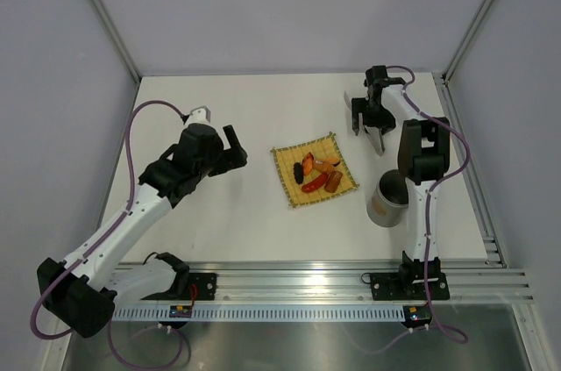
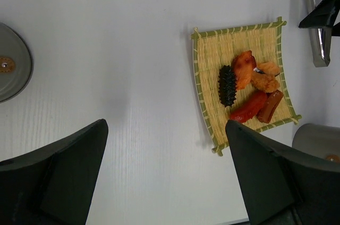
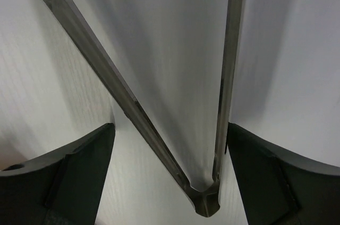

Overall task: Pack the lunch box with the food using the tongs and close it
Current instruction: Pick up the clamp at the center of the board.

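The silver tongs (image 3: pixel 133 108) lie flat on the table at the back right, their narrow V between the fingers of my right gripper (image 3: pixel 170 129), joined end towards the wrist. That gripper (image 1: pixel 368 125) is open; its right finger sits right beside one tong arm and the left finger stands apart from the other. The food (image 1: pixel 317 174), orange, red and one dark spiky piece (image 2: pixel 227 84), rests on a yellow woven mat (image 1: pixel 294 185). The grey lunch box (image 1: pixel 388 198) stands upright right of the mat. My left gripper (image 1: pixel 237 147) hovers open and empty left of the mat.
A shallow round grey lid (image 2: pixel 10 63) lies on the table at the left edge of the left wrist view. The right arm's upper link (image 1: pixel 421 152) stands just right of the lunch box. White walls close in the back and sides.
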Action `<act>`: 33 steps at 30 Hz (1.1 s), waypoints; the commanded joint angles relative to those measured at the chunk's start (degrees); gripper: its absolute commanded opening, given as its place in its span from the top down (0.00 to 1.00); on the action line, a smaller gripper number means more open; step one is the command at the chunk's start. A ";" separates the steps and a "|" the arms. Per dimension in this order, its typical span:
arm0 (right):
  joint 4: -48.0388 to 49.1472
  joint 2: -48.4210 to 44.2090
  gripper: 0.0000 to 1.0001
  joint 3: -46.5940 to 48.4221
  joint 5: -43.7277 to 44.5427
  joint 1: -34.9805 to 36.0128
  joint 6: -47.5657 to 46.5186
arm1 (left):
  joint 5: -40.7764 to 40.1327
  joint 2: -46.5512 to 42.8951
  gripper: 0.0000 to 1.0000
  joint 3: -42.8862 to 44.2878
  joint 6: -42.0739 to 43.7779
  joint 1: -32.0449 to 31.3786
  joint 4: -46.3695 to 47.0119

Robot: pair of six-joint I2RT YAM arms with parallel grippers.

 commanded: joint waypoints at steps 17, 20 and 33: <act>0.17 -11.06 0.84 1.00 -2.10 1.40 3.03 | 3.15 -2.00 0.04 -1.69 0.82 -0.08 0.65; 0.43 -19.50 0.83 -1.18 -4.37 3.42 4.17 | 2.19 -2.35 0.04 -1.25 1.34 -0.17 -0.23; -4.67 -42.00 0.82 -21.20 -7.98 19.41 13.13 | -0.97 -3.75 0.03 -0.29 4.59 0.00 -3.22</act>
